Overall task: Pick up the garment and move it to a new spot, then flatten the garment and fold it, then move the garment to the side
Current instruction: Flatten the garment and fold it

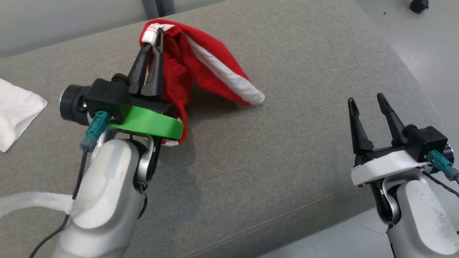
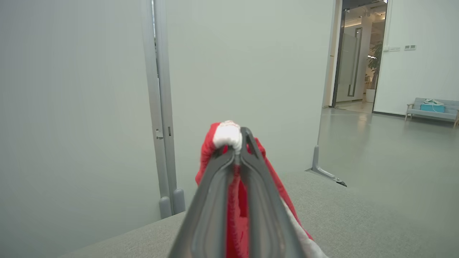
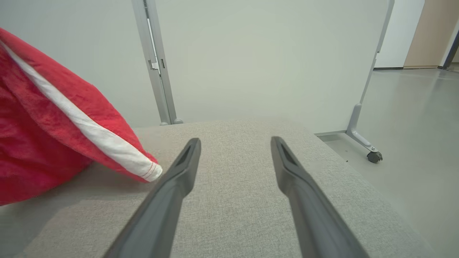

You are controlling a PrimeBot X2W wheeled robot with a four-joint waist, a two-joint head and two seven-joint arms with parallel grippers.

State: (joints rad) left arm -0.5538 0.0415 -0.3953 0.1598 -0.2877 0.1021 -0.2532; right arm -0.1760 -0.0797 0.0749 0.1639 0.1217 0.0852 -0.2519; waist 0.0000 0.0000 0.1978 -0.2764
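The garment (image 1: pixel 200 68) is red cloth with white trim, lifted off the grey cushion at the upper middle of the head view. My left gripper (image 1: pixel 152 39) is shut on its white-edged top corner, and the cloth hangs down from there to the cushion, one white-hemmed end trailing right. In the left wrist view the garment (image 2: pixel 229 134) bunches between the closed fingers of my left gripper (image 2: pixel 236 143). My right gripper (image 1: pixel 365 99) stands open at the lower right, holding nothing. The right wrist view shows the garment (image 3: pixel 53 136) to the left of my right gripper (image 3: pixel 235 143).
A grey upholstered cushion (image 1: pixel 272 154) fills the work area, its front edge at the lower right. White cloth (image 1: pixel 14 111) lies at the left edge. Behind stands a pale partition panel (image 3: pixel 258 57) on a castor foot (image 3: pixel 373 156), with bare floor (image 2: pixel 394 150) to the right.
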